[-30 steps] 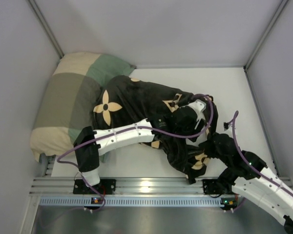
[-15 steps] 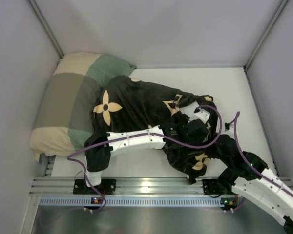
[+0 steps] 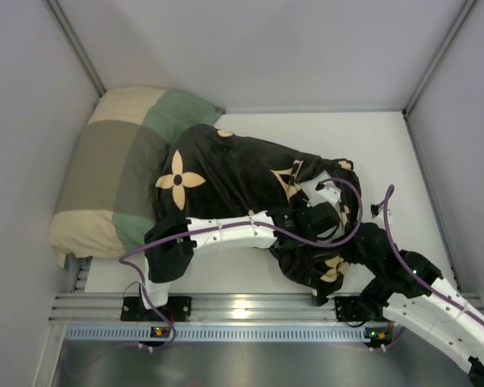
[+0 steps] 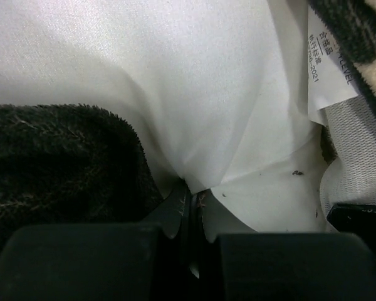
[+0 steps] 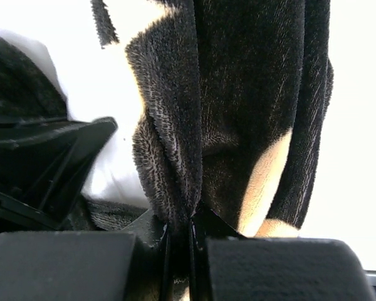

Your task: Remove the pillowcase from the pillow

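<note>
At the frame's lower right, the left tool pinches the white pillow while the right tool clamps the black pillowcase.

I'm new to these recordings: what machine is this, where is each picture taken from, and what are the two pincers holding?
Two robot arms are bolted at the near edge of a white table. The overhead picture looks down from above and behind them. The other two pictures come from a small camera on each wrist, looking along that arm's own pincer. On the table lies a black pillowcase with cream flower shapes. The left wrist view shows a white pillow next to that black fabric. A green and beige patchwork pillow sits at the far left. The left pincer is shut on a fold of the white pillow. The right pincer is shut on the pillowcase. Each arm holds one piece, probably to pull them apart.
</note>
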